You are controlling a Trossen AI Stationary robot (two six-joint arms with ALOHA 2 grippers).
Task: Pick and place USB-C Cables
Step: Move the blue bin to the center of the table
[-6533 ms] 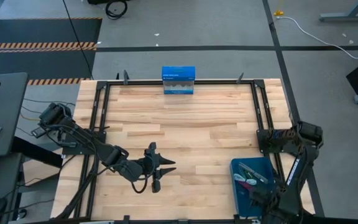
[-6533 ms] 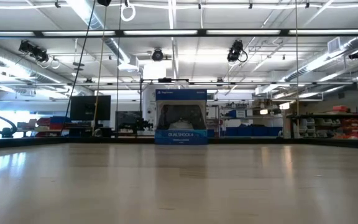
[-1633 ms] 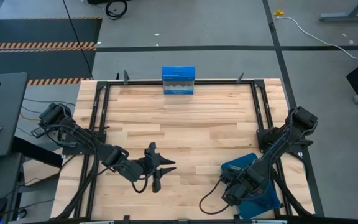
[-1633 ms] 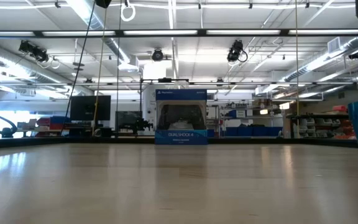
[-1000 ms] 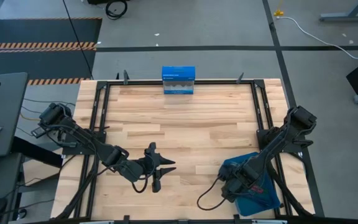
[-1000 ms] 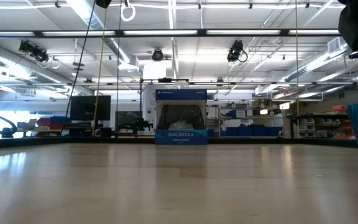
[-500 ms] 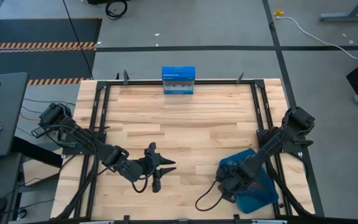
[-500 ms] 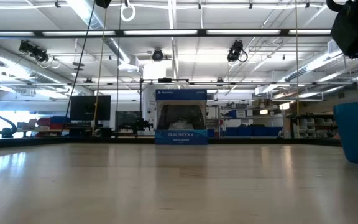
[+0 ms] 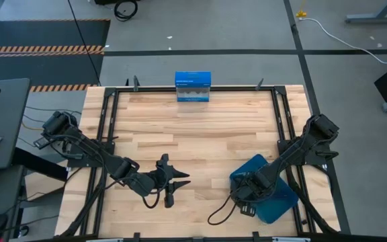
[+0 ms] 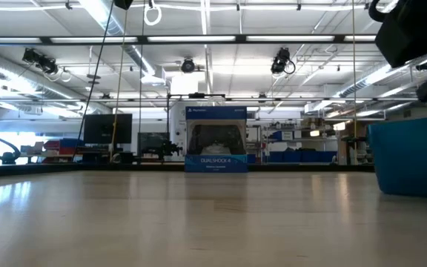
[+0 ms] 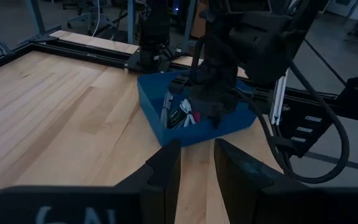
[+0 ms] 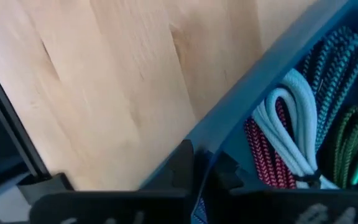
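A blue bin stands on the table at the near right and shows at the right edge of the low view. In it lie several USB-C Cables: teal, pale, maroon and green bundles, also seen in the left wrist view. My right gripper is at the bin's left side, shut on its wall. My left gripper hovers over the near middle of the table, open, with nothing between its fingers, and points toward the bin. My right gripper pinches the bin's side wall at its rim, with one finger outside over the wood and one inside next to the cables. The fingers come from above and point down. The bin's bottom stays on the table.
An upright blue-and-white box stands at the middle of the far edge. Black frame rails run along the table's left, right and far sides. Bare wood lies between the box and the two grippers.
My right gripper has gone toward the table's left and rolled about its own axis. The blue bin has slid with it toward the table's middle and turned about, so it now sits slantwise. In the low view it has come farther in from the right.
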